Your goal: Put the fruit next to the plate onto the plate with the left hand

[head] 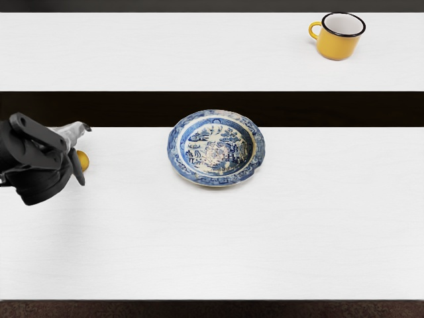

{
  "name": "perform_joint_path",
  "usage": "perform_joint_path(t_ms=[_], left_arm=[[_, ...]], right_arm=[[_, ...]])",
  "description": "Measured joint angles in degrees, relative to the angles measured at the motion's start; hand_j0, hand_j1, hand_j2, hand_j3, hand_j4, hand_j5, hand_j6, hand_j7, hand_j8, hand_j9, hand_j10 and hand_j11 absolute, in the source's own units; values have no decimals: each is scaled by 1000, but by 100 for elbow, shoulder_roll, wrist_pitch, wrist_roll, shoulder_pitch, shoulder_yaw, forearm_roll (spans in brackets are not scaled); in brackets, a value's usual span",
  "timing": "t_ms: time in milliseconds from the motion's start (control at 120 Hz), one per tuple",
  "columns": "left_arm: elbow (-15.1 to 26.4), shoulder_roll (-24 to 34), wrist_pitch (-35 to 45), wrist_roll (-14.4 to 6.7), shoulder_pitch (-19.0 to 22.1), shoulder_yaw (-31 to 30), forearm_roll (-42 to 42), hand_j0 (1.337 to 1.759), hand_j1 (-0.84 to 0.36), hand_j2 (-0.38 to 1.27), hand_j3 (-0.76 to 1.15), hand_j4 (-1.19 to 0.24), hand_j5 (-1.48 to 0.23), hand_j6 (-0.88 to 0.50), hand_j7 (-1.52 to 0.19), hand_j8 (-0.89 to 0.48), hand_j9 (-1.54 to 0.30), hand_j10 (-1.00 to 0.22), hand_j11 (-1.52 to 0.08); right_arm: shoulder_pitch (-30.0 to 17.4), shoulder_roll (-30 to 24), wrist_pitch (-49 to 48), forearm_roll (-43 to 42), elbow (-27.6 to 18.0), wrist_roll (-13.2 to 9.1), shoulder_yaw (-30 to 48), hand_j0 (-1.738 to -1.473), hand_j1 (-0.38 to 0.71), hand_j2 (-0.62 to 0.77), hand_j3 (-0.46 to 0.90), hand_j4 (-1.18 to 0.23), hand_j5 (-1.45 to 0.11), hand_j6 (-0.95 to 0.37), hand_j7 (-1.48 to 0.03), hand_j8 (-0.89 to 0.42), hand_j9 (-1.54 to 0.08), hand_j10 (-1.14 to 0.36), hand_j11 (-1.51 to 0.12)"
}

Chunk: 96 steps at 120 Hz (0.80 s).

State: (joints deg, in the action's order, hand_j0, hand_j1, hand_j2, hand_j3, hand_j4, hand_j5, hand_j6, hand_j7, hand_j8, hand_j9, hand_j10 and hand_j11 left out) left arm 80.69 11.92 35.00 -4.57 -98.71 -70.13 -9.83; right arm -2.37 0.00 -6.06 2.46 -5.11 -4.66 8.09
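A blue and white patterned plate point(216, 147) lies on the near white table, midway from left to right, towards the back edge. Far to its left sits a small orange fruit point(82, 159), mostly hidden behind my left hand point(66, 156). That black hand comes in from the left edge and is right at the fruit, covering its left side. I cannot make out whether the hand has hold of the fruit. The plate has nothing on it.
A yellow mug point(338, 34) with a white inside stands on the far table at the back right. A dark gap point(212, 109) separates the two white tabletops. The near table's front edge runs along the bottom.
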Motion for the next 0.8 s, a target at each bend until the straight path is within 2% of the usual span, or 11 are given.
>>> perform_joint_path(t_ms=[800], left_arm=[[-1, -14, 0, 0, 79, -3, -103, 1658, -38, 65, 0, -323, -420, -323, -420, -323, -420, -323, -420]], right_arm=[[1, 0, 0, 0, -1, 0, 0, -1658, -349, 0, 0, 0, 0, -1, 0, 0, 0, 0, 0]])
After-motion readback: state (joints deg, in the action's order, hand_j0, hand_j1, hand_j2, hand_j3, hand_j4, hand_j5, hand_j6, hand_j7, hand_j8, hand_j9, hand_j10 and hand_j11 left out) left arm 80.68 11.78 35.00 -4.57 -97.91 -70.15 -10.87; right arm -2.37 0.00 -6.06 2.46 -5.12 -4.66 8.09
